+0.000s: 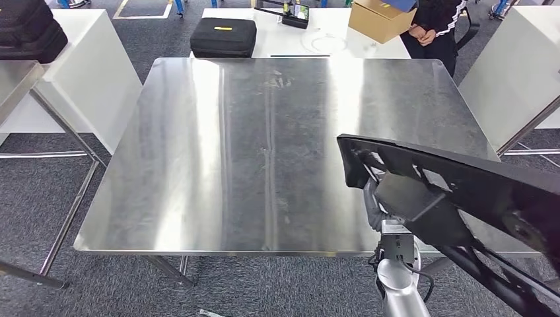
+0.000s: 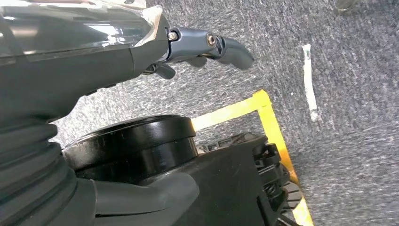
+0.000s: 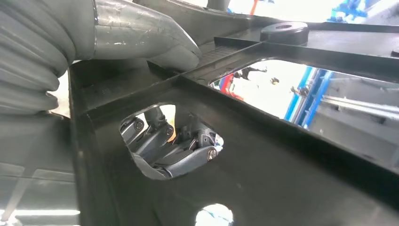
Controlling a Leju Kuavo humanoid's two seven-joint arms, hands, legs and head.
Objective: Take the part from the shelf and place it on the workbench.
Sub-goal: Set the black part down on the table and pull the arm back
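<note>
Above the steel surface (image 1: 218, 152), the right hand (image 3: 136, 47) is holding the black part (image 1: 455, 191), fingers (image 3: 174, 150) clamped on it. Placement is remaining; the left hand (image 2: 141, 52) is hanging empty, its fingers open.

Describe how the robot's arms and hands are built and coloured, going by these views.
The right arm is a silver metal tube with a black bracket and a thin black cable near the wrist. The right hand has a grey ribbed cover, a thick, smooth grey thumb and darker blue-grey fingers with small silver screws. The left hand has the same ribbed grey cover, a glossy shell and dark, screw-jointed fingers.
</note>
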